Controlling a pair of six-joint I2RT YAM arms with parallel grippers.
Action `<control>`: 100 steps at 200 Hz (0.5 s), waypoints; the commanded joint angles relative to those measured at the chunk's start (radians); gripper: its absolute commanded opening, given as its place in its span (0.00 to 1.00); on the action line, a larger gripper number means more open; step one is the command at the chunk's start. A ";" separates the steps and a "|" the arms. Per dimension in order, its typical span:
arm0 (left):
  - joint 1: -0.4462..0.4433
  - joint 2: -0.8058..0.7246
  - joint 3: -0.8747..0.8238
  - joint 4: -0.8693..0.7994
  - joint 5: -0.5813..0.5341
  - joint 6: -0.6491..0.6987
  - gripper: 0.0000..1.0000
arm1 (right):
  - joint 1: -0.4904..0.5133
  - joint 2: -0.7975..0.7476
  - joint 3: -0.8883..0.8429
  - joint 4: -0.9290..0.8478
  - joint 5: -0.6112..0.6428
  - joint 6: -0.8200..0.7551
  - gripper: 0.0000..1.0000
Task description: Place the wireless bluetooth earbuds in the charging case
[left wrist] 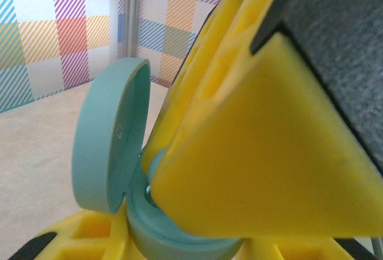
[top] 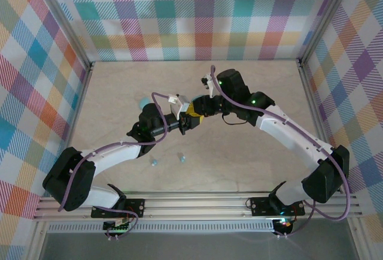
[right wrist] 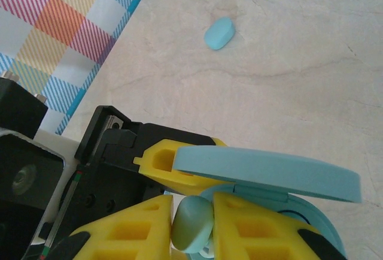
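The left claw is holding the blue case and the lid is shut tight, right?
Not quite. The left claw is holding the blue case, but its lid is not shut. It is swung open and stands up from the hinge. The left wrist view shows this.

table [top: 251, 86]: pale, marbled, is carrying three loose pieces | earbud [top: 154, 163] and second earbud [top: 181, 159]: are lying near each other, apart, base-ward of the left gripper [top: 187, 122] | closed oval case [right wrist: 219, 33]: is lying flat ahead of the right gripper [right wrist: 192, 212], well apart
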 commanded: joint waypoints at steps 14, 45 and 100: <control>-0.010 -0.033 0.039 0.077 0.017 0.014 0.00 | 0.006 -0.005 0.015 -0.049 0.068 0.012 0.27; -0.011 -0.027 0.031 0.118 0.042 0.004 0.00 | 0.005 0.003 0.023 -0.050 0.075 0.012 0.27; -0.010 -0.032 0.027 0.115 0.046 0.007 0.00 | 0.009 -0.003 0.040 -0.064 0.102 0.011 0.29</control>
